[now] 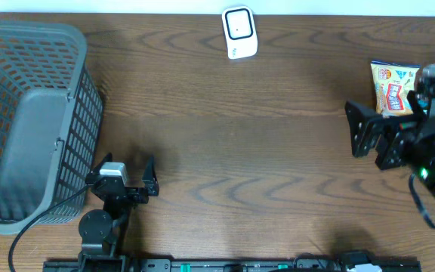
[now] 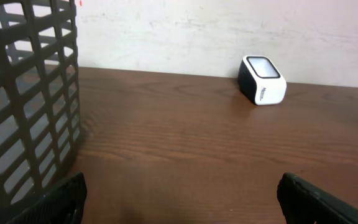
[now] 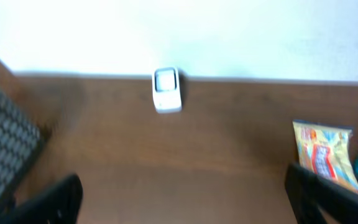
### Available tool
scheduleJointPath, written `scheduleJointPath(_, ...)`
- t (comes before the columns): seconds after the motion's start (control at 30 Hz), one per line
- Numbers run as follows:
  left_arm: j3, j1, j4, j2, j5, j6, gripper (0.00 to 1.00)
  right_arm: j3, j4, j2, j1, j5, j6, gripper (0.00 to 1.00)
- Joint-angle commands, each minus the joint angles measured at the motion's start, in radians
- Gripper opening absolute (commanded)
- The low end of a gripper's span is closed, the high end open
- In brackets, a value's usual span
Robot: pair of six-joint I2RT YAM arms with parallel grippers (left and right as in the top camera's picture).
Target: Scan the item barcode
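Brown wooden table (image 1: 225, 151) is carrying a white scanner (image 1: 240, 32) at its far edge and a grey mesh basket (image 1: 29, 121) on the left. The yellow snack packet (image 1: 393, 85) is lying flat at the right side, just beyond the right gripper (image 1: 365, 130), whose fingers are standing wide apart, gripping nothing. The left gripper (image 1: 123, 180) is sitting beside the basket, fingers likewise spread and empty.

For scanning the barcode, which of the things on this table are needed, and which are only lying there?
Needed for the job:
- snack packet, at the right side of the table
- white barcode scanner, at the far edge by the wall

Only lying there:
- grey plastic basket, at the left side
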State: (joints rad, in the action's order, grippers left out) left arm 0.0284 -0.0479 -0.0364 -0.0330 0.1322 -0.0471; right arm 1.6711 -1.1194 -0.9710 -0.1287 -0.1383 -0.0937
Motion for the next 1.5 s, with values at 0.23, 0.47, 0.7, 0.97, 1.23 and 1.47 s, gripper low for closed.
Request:
scheduleJointPath(0.23, -0.024, -0.003, -0.019, 0.002, 0.01, 0.013, 0.98, -0.639, 0.443, 0.421, -0.01, -0.056, 0.013, 0.99)
scheduleJointPath(0.47, -0.024, -0.003, -0.019, 0.002, 0.01, 0.013, 0.98, -1.012, 0.752, 0.641, -0.005, -0.08, 0.013, 0.99)
scheduleJointPath(0.7, -0.024, -0.003, -0.019, 0.002, 0.01, 0.013, 0.98, -1.355, 1.143, 0.805, 0.029, -0.1, 0.014, 0.99)
scheduleJointPath(0.97, -0.024, -0.003, -0.019, 0.002, 0.01, 0.013, 0.98, -1.576, 1.259, 0.947, 0.132, -0.1, 0.013, 0.99)
scheduleJointPath(1.23, -0.024, -0.003, -0.019, 0.002, 0.01, 0.013, 0.98, -1.666, 1.29, 0.966, 0.168, -0.05, 0.013, 0.99)
scheduleJointPath(1.47, -0.024, -0.003, -0.019, 0.002, 0.01, 0.013, 0.98, -1.666, 1.197, 0.966, 0.168, -0.016, 0.013, 0.99)
